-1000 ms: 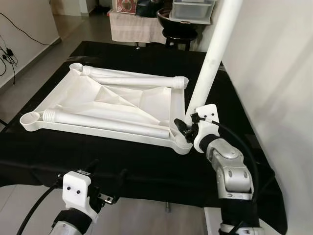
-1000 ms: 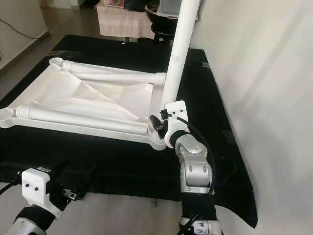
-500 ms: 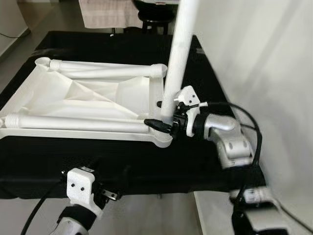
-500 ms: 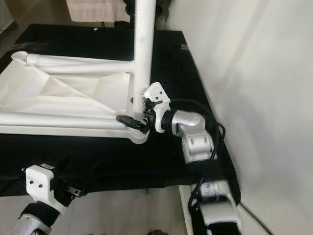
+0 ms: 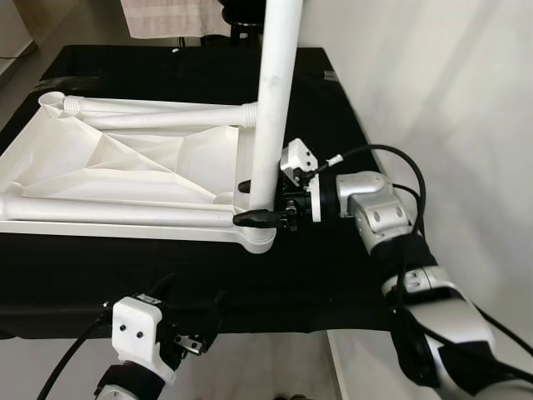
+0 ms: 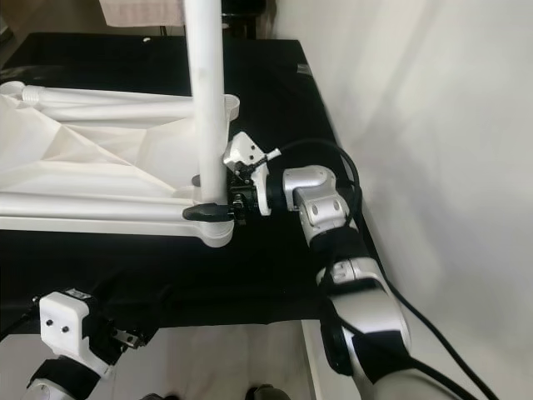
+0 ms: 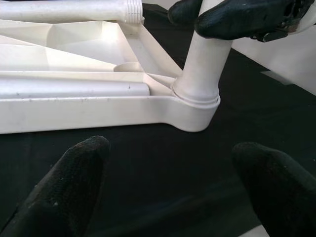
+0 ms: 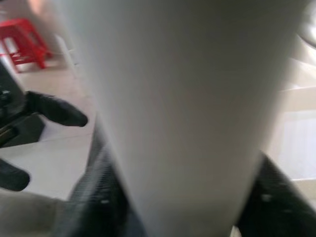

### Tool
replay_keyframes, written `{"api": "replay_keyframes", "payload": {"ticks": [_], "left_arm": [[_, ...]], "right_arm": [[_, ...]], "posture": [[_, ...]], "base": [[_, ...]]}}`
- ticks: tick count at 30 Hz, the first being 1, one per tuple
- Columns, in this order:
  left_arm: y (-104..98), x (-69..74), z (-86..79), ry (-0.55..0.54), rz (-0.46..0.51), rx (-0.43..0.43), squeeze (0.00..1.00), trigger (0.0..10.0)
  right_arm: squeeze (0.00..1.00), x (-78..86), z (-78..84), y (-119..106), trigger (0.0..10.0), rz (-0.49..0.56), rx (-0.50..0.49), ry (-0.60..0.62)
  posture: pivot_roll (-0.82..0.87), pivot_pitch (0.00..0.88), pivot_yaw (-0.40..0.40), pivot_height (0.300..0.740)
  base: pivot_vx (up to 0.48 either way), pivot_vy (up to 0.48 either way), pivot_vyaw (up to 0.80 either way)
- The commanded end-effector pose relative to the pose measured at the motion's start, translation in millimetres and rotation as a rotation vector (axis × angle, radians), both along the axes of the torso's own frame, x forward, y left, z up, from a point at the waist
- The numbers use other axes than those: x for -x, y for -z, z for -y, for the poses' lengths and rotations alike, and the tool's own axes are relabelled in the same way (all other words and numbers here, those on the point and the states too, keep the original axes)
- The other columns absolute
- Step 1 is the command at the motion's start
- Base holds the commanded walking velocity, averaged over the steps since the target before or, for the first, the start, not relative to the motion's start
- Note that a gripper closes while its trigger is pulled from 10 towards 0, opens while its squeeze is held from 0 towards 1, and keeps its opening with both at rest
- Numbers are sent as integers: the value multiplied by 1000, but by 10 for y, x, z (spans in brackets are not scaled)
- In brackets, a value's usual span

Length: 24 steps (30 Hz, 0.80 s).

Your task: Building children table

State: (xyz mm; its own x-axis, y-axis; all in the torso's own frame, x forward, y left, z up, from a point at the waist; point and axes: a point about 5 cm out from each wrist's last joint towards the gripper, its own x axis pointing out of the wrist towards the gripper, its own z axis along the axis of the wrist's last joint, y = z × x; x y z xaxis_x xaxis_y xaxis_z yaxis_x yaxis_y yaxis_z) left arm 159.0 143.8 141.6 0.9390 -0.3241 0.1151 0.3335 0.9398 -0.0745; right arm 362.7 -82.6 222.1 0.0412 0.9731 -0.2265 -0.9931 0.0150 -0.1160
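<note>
One upright leg [image 5: 272, 100] in right gripper [image 5: 260, 202], tabletop [image 5: 125, 171] corner socket.

Head pair downward; wrist cams close-up.

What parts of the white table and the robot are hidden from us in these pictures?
- Top of the upright leg: cut off by the upper edge in both eye views.
- The leg's screw end: hidden inside the corner socket, left wrist view.
- Left side of the tabletop: cut off by the eye views' edge.
- Right tool: its far finger hides behind the leg.
- Right wrist view: blurred, leg too close.
</note>
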Motion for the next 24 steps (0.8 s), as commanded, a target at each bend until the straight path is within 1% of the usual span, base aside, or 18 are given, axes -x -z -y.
{"api": "replay_keyframes", "payload": {"ticks": [1, 7, 8, 9, 10, 12, 13, 14, 15, 16, 17, 18, 19, 20, 21, 22, 23, 24], "left_arm": [[6, 23, 8, 1, -14, -8, 0, 10000], [9, 15, 6, 1, -16, -7, 0, 10000], [13, 10, 6, 2, -16, -6, 0, 10000], [13, 10, 6, 2, -16, -6, 0, 10000], [20, 4, 5, 3, -17, -5, 0, 10000], [20, 4, 5, 3, -17, -5, 0, 10000], [26, -5, 3, 5, -17, -3, 0, 10000], [31, -12, -5, 6, -17, -2, 0, 10000], [34, -16, -13, 6, -16, -2, 0, 10000], [34, -16, -13, 6, -16, -2, 0, 10000], [40, -26, -40, 4, -16, -3, 0, 10000], [41, -40, -62, 2, -15, -5, 0, 10000], [41, -40, -62, 2, -15, -5, 0, 10000], [42, -56, -76, 2, -14, -7, 0, 10000], [56, -76, -89, 3, -15, -9, 0, 10000], [56, -76, -89, 3, -15, -9, 0, 10000], [68, -96, -89, 9, -15, -11, 0, 10000], [76, -115, -86, 15, -16, -10, 0, 10000]], "right_arm": [[0, 35, -51, 72, 0, -35, 18, -73], [0, 21, 44, 83, 0, -33, 19, -64], [0, 19, 102, 82, 0, -20, 12, -49], [0, 19, 102, 82, 0, -20, 12, -49], [0, 24, 172, 72, 0, 1, -5, -20], [0, 24, 172, 72, 0, 1, -5, -20], [0, 40, 252, 79, 0, 42, -37, 77], [0, 72, 270, 152, 0, 23, -105, 280], [0, 102, 297, 210, 0, -1, -146, 427], [0, 102, 297, 210, 0, -1, -146, 427], [0, 78, 423, 308, 0, 35, -240, 1000], [0, 383, 388, 687, 0, -110, -175, 1167], [0, 383, 388, 687, 0, -110, -175, 1167], [0, 661, 410, 897, 0, -138, -92, 1288], [0, 830, 351, 1007, 0, -152, -41, 1275], [0, 830, 351, 1007, 0, -152, -41, 1275], [0, 812, 319, 999, 0, -136, -36, 1212], [0, 722, 344, 950, 0, -92, -39, 1210]], "posture": [[43, 199, -81, 740], [33, 193, -75, 740], [19, 182, -70, 740], [19, 182, -70, 740], [8, 177, -72, 740], [8, 177, -72, 740], [-4, 170, -82, 740], [-11, 165, -89, 740], [-13, 164, -90, 740], [-13, 164, -90, 740], [-40, 159, -85, 740], [-53, 151, -67, 740], [-53, 151, -67, 740], [-54, 151, -63, 740], [-74, 129, -47, 740], [-74, 129, -47, 740], [-73, 116, -53, 740], [-68, 113, -57, 740]], "base": [[0, 0, 0], [0, 0, 0], [0, 0, 0], [0, 0, 0], [0, 0, 0], [0, 0, 0], [0, 0, 0], [0, 0, 0], [0, 0, 0], [0, 0, 0], [0, 0, 0], [0, 0, 0], [0, 0, 0], [0, 0, 0], [0, 0, 0], [0, 0, 0], [0, 0, 0], [0, 0, 0]]}}
